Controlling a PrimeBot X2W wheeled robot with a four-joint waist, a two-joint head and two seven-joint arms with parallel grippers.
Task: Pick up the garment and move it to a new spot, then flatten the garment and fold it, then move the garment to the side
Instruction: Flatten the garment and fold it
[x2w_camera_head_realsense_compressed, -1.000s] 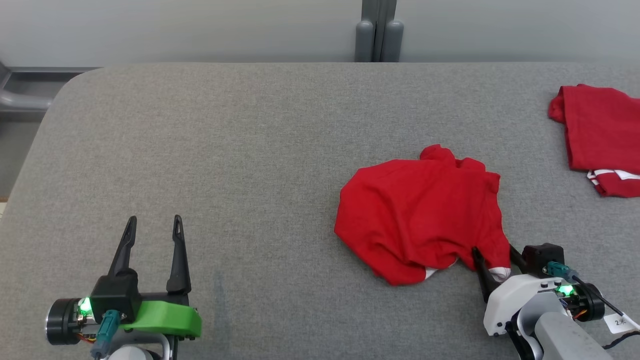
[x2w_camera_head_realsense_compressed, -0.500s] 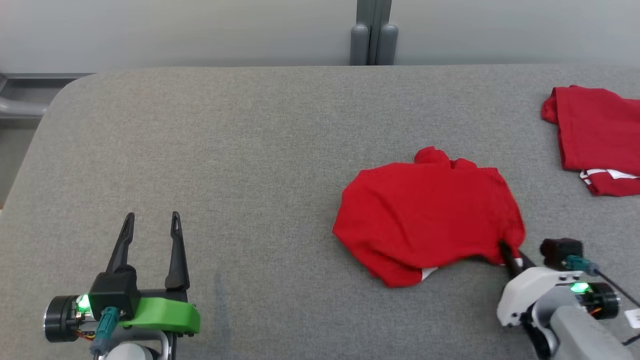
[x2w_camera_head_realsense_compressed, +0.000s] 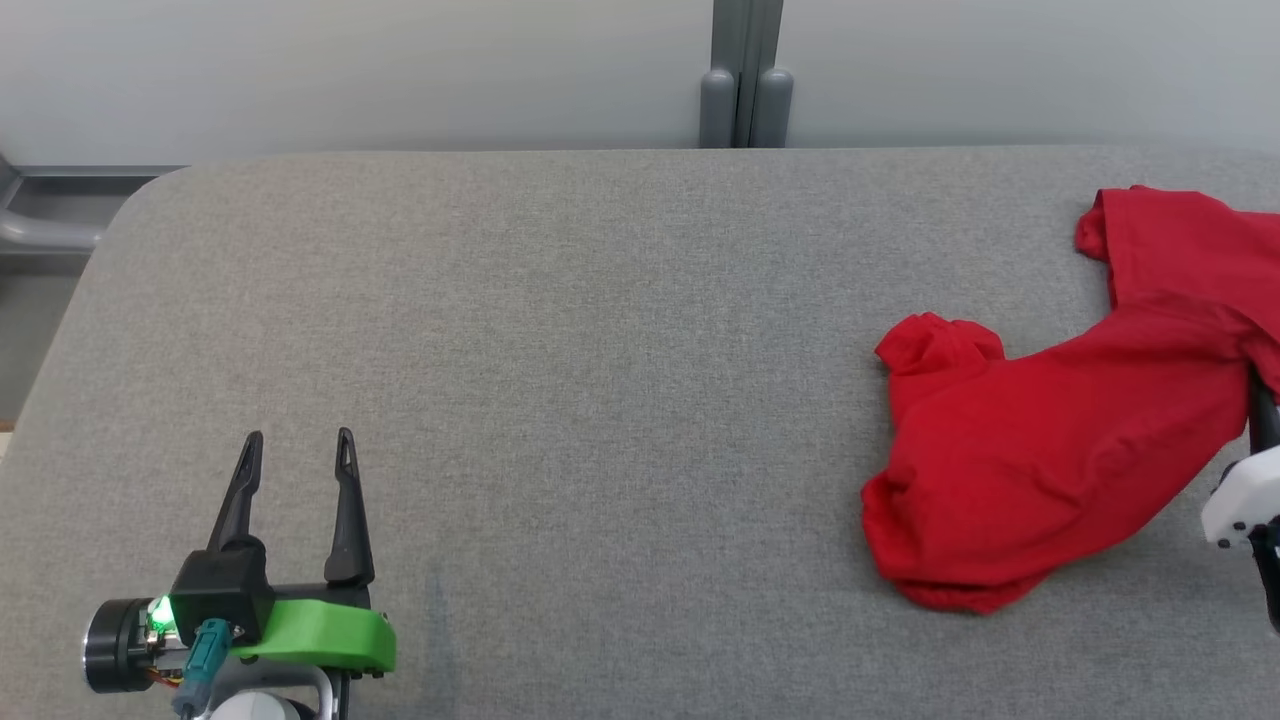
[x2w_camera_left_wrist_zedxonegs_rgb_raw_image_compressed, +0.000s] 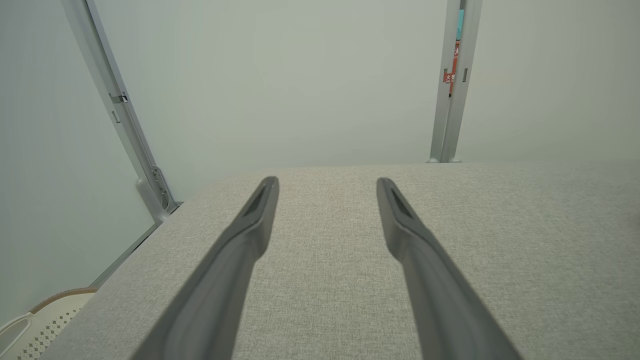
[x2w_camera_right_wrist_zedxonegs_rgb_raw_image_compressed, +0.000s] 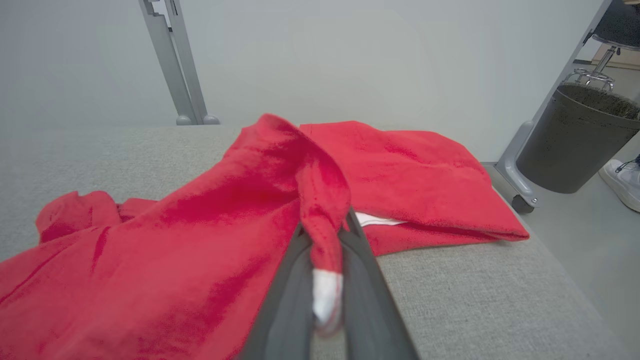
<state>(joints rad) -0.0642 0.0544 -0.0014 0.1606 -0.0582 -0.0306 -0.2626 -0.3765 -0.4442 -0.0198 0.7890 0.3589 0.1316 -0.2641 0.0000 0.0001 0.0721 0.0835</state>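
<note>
The right end effector (x2w_camera_right_wrist_zedxonegs_rgb_raw_image_compressed: 326, 235) was pressed together on a bunched edge of the red garment (x2w_camera_head_realsense_compressed: 1040, 450). In the right wrist view a strip of red cloth ending in a white hem ran down between its two dark fingers (x2w_camera_right_wrist_zedxonegs_rgb_raw_image_compressed: 360, 280). From that pinched edge the cloth rose in a ridge and fell away to the robot's left. The rest of the garment lay crumpled on the grey table (x2w_camera_head_realsense_compressed: 600, 350), at the right side of the head view, with a rounded lump of fabric at its far left corner. Just beyond it lay a second red garment (x2w_camera_right_wrist_zedxonegs_rgb_raw_image_compressed: 415, 165), folded flat near the table's right end, with a sliver of white showing at its near edge. In the head view the two reds ran into each other, and whether they touched could not be told. The left end effector (x2w_camera_head_realsense_compressed: 297, 436) sat well apart at the lower left of the head view, its fingers spread and pointing away from the robot, with bare table between them. Past the table's end, on the floor, stood a dark bin (x2w_camera_right_wrist_zedxonegs_rgb_raw_image_compressed: 575, 145) and beside it a white shoe (x2w_camera_right_wrist_zedxonegs_rgb_raw_image_compressed: 620, 180).
</note>
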